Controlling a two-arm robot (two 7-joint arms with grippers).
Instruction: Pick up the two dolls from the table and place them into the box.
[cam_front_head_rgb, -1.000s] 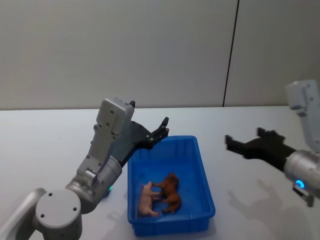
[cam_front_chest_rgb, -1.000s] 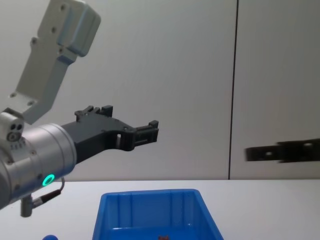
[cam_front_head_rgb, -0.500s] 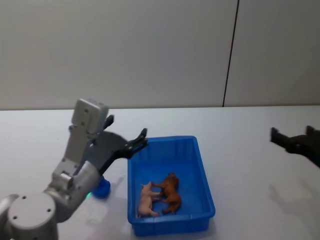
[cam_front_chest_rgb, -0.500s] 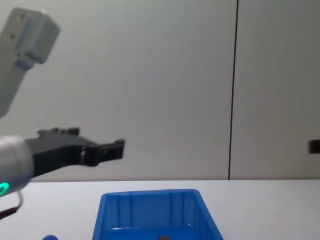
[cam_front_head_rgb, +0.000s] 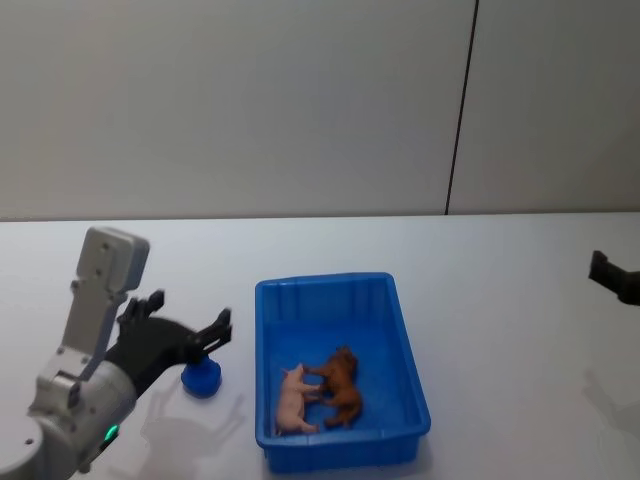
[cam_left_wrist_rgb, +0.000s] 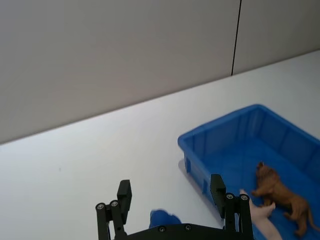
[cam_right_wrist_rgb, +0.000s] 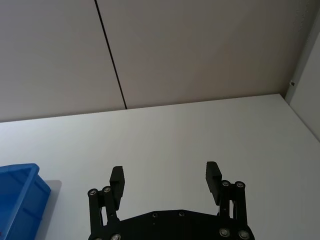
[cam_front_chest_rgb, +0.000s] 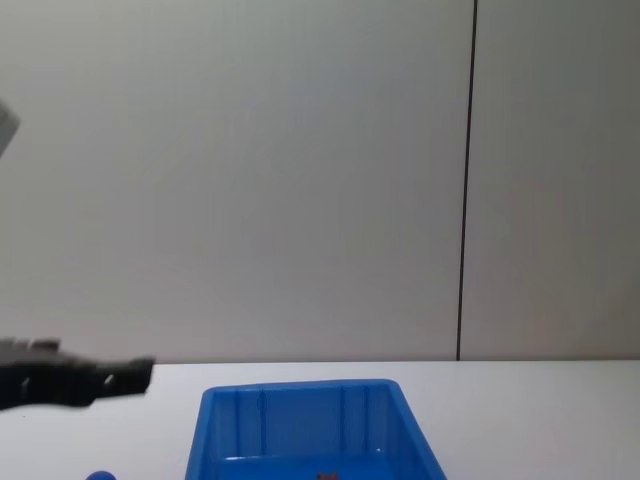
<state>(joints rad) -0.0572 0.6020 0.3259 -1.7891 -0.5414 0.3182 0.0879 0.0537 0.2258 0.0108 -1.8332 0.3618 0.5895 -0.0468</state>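
My left gripper (cam_left_wrist_rgb: 170, 186) is wide open and holds nothing. Both fingers are spread, with bare table (cam_front_head_rgb: 500, 300) showing between them in the left wrist view. It hangs above the table to the left of the box (cam_front_head_rgb: 325, 283), fingers pointing toward the box's left wall and short of it.

The blue doll (cam_front_head_rgb: 201, 377) stands on the table outside the box, near its left wall. In the head view the doll lies just below the gripper's fingertip on the box side. In the wrist view its top shows in line with the gap between the fingers, part hidden by the gripper's body. In the chest view the gripper stands higher than the doll, so the two are apart and nothing touches the doll.

The brown doll (cam_front_head_rgb: 342, 385) lies inside the box, on the floor toward the near end. A pale pink figure (cam_front_head_rgb: 293, 400) lies beside it on its left, and the two touch at the head end. Neither touches a gripper.

My right gripper (cam_right_wrist_rgb: 165, 172) is also wide open and empty. It is well off to the right of the box, at the right edge of the head view, over bare table. In its own wrist view one corner of the box shows far to the side.
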